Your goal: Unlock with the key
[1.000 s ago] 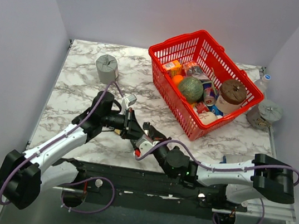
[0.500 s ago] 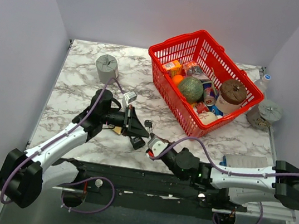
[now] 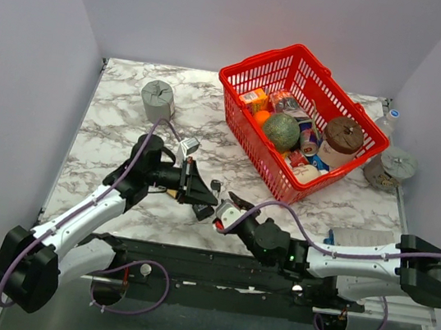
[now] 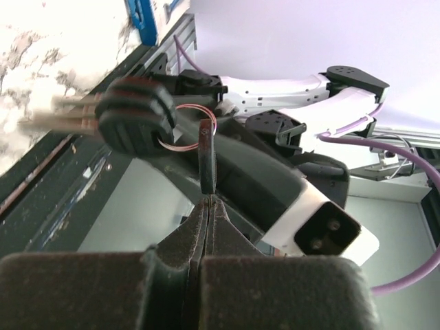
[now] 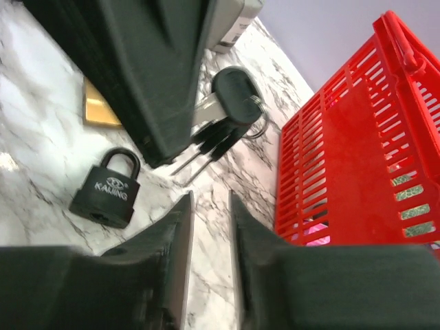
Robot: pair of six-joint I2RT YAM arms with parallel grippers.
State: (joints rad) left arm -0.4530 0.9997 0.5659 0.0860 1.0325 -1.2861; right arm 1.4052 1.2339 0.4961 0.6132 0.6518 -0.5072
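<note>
left gripper [image 4: 206, 203] pinches the key [image 4: 205, 159] beside the black padlock [image 5: 106, 187]; right gripper [image 5: 210, 210] slightly parted, empty.

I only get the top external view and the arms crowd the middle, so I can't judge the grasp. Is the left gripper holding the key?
Observer: Yes, the left gripper is shut on the key; other keys hang beside it.
Operator: Where is the lock?
Observer: The black padlock lies flat, shackle closed, apart from the hanging keys.
Operator: And the right gripper?
Observer: The right gripper is open and empty.
</note>
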